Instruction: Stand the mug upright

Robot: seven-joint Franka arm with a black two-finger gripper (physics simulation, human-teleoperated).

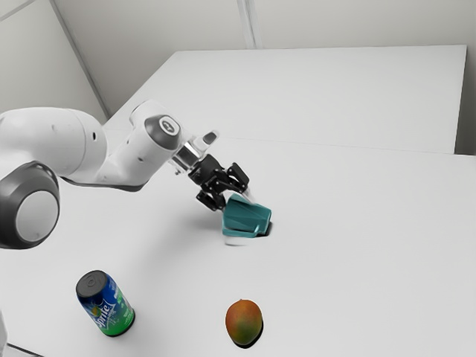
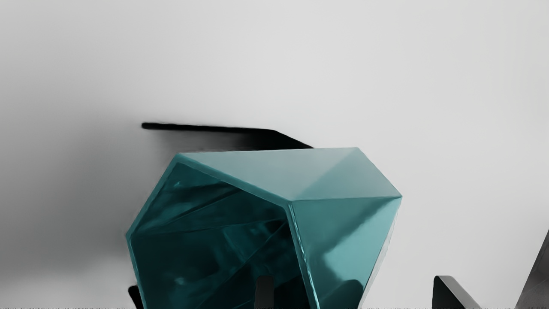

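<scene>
The gripper [image 1: 234,195] is at the near end of the teal mug [image 1: 247,216], over the table. The faceted mug lies on its side, with its open mouth facing the hand. In the wrist view the gripper [image 2: 357,292] stands open, its fingers wide apart. One fingertip [image 2: 264,292] shows against the dark mouth of the mug [image 2: 343,227]; the other is outside, beyond the mug's side wall, with a gap between them. How deep the first finger reaches is unclear. The mug's handle cannot be made out.
A Sprite can [image 1: 106,303] stands on the white table [image 1: 357,216] toward the exterior view's lower left. A red-green mango [image 1: 244,323] lies near the exterior view's bottom edge, in front of the mug. A pale wall [image 1: 357,22] rises behind the table.
</scene>
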